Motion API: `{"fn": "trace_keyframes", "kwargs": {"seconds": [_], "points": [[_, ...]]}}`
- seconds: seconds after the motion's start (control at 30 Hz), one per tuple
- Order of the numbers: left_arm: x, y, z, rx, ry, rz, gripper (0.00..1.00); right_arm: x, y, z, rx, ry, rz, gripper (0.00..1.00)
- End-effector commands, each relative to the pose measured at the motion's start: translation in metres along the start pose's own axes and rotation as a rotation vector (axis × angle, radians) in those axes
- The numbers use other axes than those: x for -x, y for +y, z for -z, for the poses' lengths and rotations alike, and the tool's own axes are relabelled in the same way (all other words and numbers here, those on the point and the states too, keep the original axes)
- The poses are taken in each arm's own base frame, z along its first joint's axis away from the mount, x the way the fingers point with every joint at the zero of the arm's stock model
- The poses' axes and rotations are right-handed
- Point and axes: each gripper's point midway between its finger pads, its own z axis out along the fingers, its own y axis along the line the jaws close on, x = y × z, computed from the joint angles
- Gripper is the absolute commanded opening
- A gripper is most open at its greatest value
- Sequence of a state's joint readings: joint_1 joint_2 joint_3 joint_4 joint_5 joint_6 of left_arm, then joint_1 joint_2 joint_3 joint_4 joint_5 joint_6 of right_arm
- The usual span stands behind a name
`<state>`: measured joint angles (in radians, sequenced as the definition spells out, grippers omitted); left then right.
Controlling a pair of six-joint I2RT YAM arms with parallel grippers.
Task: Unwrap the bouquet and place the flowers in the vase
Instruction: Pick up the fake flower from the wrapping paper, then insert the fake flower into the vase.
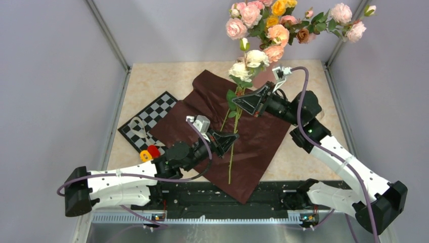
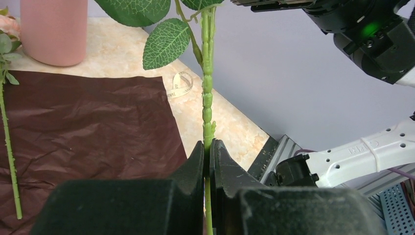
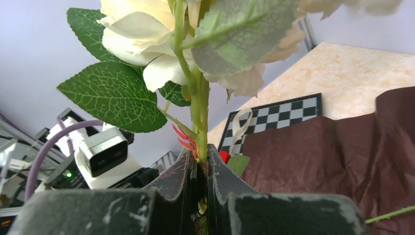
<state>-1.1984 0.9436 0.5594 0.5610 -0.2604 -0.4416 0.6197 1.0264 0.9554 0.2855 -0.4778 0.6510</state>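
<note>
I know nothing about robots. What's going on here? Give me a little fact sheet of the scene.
Left gripper: shut on the flower stem, low down
Right gripper: shut, apparently on the same stem, just under the white bloom
Wrapping paper: dark red, spread open flat
Second stem: lying on the paper
Vase: pink, upright beyond the paper
Chessboard: left of the paper

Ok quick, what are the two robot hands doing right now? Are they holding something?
Left gripper: shut on the green flower stem, low down.
Right gripper: shut on the same stem, just under the white rose.
</note>
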Motion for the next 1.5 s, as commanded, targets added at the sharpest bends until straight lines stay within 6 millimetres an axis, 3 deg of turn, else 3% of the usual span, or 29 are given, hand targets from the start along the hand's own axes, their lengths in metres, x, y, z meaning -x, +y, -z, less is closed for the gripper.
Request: {"fn": "trace_keyframes", "kwargs": {"seconds": [0.0, 0.13, 0.17, 0.27, 0.33, 0.47, 0.63, 0.93, 1.07, 1.17, 1.33, 1.47], "points": [[0.029, -0.011, -0.009, 0.002, -0.058, 0.011, 0.06, 0.014, 0.010, 0.008, -0.011, -0.035, 0.102, 0.00], [0.024, -0.005, -0.010, 0.040, -0.013, -0.024, 0.31, 0.034, 0.013, 0.014, -0.057, -0.062, 0.196, 0.00], [0.022, -0.001, -0.009, 0.060, 0.005, -0.036, 0.40, 0.039, 0.014, 0.016, -0.073, -0.067, 0.220, 0.00], [0.022, 0.014, -0.006, 0.143, 0.030, -0.072, 0.83, 0.056, 0.015, 0.023, -0.130, -0.074, 0.293, 0.00], [0.024, 0.025, -0.004, 0.181, 0.049, -0.097, 0.98, 0.069, 0.013, 0.029, -0.184, -0.084, 0.349, 0.00], [0.028, 0.052, 0.002, 0.220, 0.124, -0.108, 0.99, 0.107, 0.012, 0.040, -0.300, -0.152, 0.445, 0.00], [0.039, 0.105, 0.021, 0.309, 0.217, -0.109, 0.99, 0.157, 0.018, 0.044, -0.393, -0.247, 0.556, 0.00], [0.066, 0.193, 0.070, 0.540, 0.320, -0.100, 0.99, 0.254, 0.040, 0.038, -0.502, -0.449, 0.766, 0.00], [0.085, 0.234, 0.106, 0.782, 0.294, -0.181, 0.99, 0.288, 0.039, 0.030, -0.570, -0.510, 0.864, 0.00], [0.096, 0.243, 0.121, 0.867, 0.309, -0.243, 0.99, 0.313, 0.030, 0.025, -0.612, -0.546, 0.916, 0.00], [0.106, 0.249, 0.136, 0.939, 0.340, -0.327, 0.99, 0.358, 0.036, 0.032, -0.609, -0.665, 0.971, 0.00], [0.107, 0.254, 0.140, 0.967, 0.313, -0.341, 0.99, 0.387, 0.034, 0.036, -0.622, -0.760, 1.000, 0.00]]}}
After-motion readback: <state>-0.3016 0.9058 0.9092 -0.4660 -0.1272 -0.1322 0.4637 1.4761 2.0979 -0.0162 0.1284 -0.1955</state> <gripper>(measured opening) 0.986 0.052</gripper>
